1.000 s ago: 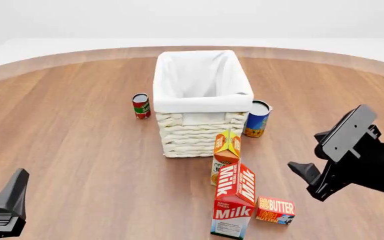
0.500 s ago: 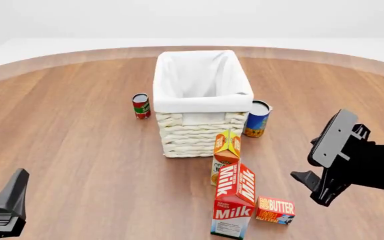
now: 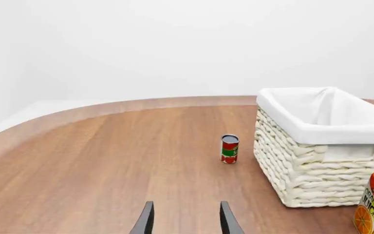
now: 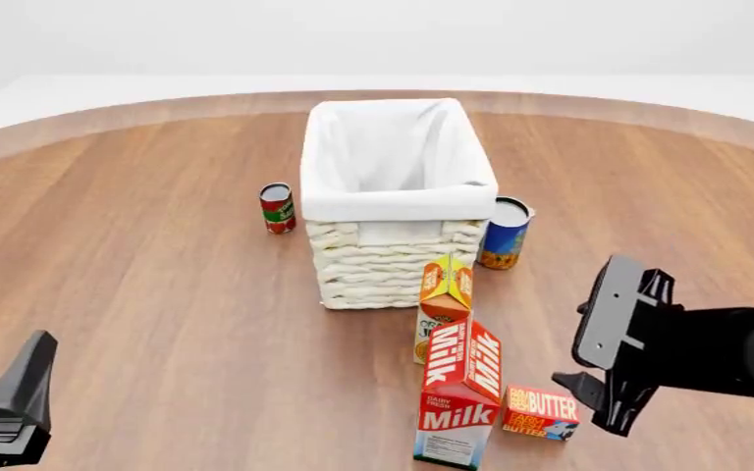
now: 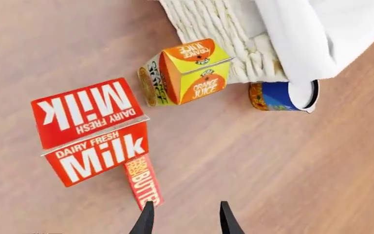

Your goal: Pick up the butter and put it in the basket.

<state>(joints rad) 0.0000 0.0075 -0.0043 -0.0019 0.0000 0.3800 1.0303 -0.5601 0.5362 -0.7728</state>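
The butter is a small flat red-orange box lying on the table at the front, just right of the Milk carton; in the right wrist view it lies against the carton's base. The basket stands at the table's middle; its wicker wall shows in the left wrist view and the right wrist view. My right gripper is open and empty, just right of the butter and slightly above it; its fingers are apart. My left gripper is open and empty at the front left, far from the butter.
A tall red-and-white Milk carton stands left of the butter. An orange juice carton stands between it and the basket. A blue can is at the basket's right and a red can at its left.
My right arm has moved down and to the left, closer to the butter. The left arm and all the objects have not moved.
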